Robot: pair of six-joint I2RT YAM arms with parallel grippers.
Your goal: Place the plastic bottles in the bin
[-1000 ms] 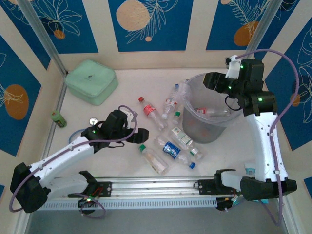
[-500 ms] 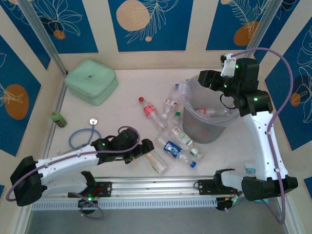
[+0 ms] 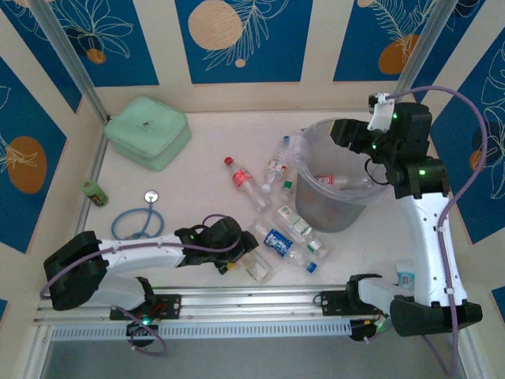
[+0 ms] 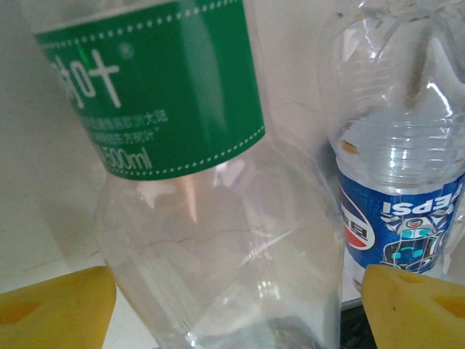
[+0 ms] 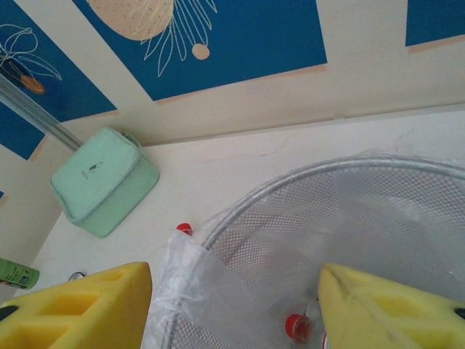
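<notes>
Several clear plastic bottles lie left of and in front of the bin (image 3: 335,212), among them a red-capped one (image 3: 241,180) and a blue Pepsi-labelled one (image 3: 278,242) (image 4: 396,218). My left gripper (image 3: 243,254) (image 4: 240,305) is low on the table, open, its yellow fingertips (image 4: 54,309) on either side of a green-labelled bottle (image 4: 160,87) (image 3: 254,265) that lies flat and nearly fills the gap. Over the bin's far rim (image 5: 290,196) my right gripper (image 3: 345,133) (image 5: 236,305) hangs open and empty. More bottles (image 3: 339,182) lie inside the bin, one with a red cap (image 5: 294,326).
A mint-green case (image 3: 147,132) (image 5: 102,182) sits at the back left. A small green can (image 3: 95,193) (image 5: 14,273) stands by the left wall. A blue looped stethoscope (image 3: 134,223) lies near my left arm. The metal rail (image 3: 252,304) runs along the near edge.
My left arm has swung right and toward the near edge, coming down around the green-labelled bottle, its jaws narrowing. My right gripper has shifted slightly above the bin.
</notes>
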